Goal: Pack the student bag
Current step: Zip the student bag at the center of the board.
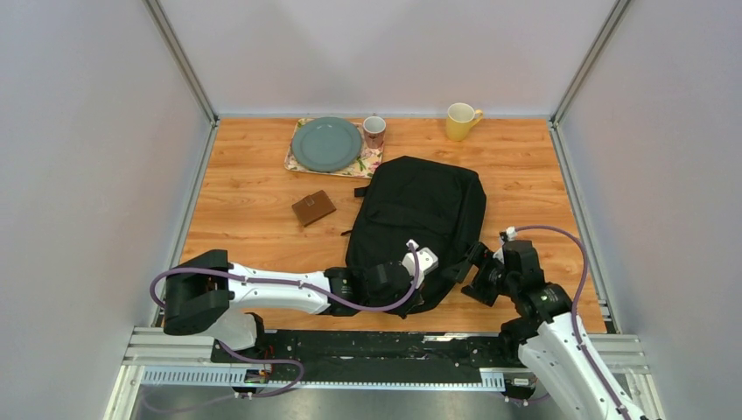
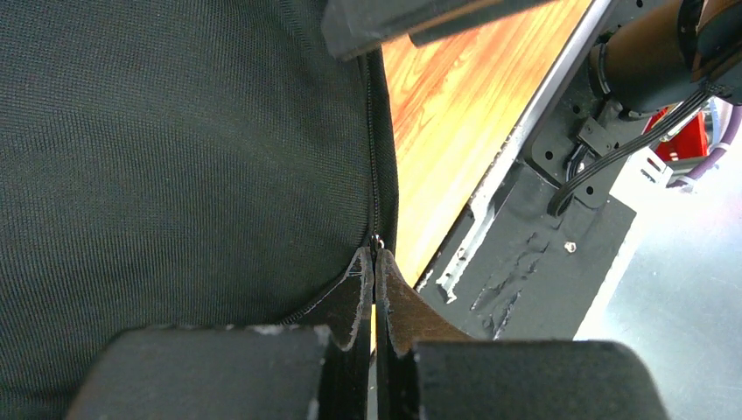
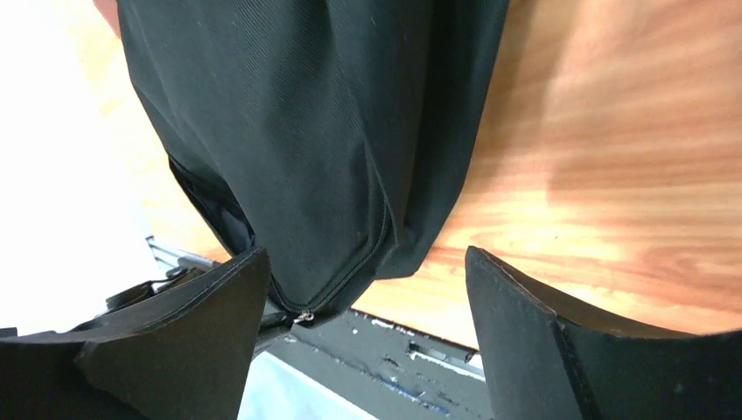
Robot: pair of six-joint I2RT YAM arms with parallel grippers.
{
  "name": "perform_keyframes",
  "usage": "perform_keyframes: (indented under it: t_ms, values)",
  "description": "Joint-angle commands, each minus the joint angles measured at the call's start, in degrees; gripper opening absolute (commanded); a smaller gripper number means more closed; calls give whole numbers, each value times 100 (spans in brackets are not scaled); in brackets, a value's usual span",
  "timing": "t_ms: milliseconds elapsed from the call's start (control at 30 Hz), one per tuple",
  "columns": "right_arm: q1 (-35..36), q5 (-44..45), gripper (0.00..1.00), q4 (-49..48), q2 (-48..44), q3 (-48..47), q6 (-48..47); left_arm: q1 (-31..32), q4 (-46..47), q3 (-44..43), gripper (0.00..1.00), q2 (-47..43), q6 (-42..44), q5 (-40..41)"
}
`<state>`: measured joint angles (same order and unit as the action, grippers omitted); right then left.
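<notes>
The student bag (image 1: pixel 420 210) lies mid-table, toward the near edge. The left gripper (image 2: pixel 375 258) is pinched tight at its zip (image 2: pixel 371 157), maybe on the pull. The right gripper (image 3: pixel 366 255) gapes wide, empty, at the bag's corner. A wallet (image 1: pixel 313 208), plate (image 1: pixel 325 143) and yellow mug (image 1: pixel 460 121) sit beyond.

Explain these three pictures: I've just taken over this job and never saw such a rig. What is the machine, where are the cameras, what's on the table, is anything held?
These are two robot arms bolted at the near edge of a table, each ending in a two-finger gripper. The wide picture looks down from above and behind them; the other two come from cameras on the wrists. On the table lie a black student bag, a brown wallet, a green plate on a flowered mat, a patterned cup and a yellow mug. The left gripper is shut, its tips at the bag's zip; whether it pinches the pull I cannot tell. The right gripper is open wide, facing the bag's near corner, holding nothing.
</notes>
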<state>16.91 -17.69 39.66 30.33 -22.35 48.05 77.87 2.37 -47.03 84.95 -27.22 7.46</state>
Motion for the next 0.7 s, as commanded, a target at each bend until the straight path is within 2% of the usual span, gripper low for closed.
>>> perform_keyframes:
  t_ms: [0, 200, 467, 500, 567, 600, 667]
  values:
    - [120, -595, 85, -310, -360, 300, 784, 9, 27, -26, 0, -180, -11, 115]
    - [208, -849, 85, -1160, -396, 907, 1504, 9, 79, 35, 0, -198, -125, 45]
    - [252, -753, 84, -1900, 525, 900, 1602, 9, 193, 123, 0, -286, -178, -78]
    - [252, -718, 78, -2014, 623, 873, 1585, 9, 202, 123, 0, -286, -187, -105]
    - [252, -587, 72, -2050, 894, 759, 1471, 9, 263, 150, 0, -295, -196, -157]
    - [243, -534, 63, -2067, 992, 732, 1409, 9, 281, 176, 0, -295, -196, -175]
    - [252, -437, 58, -2155, 1150, 680, 1295, 9, 325, 202, 0, -312, -187, -228]
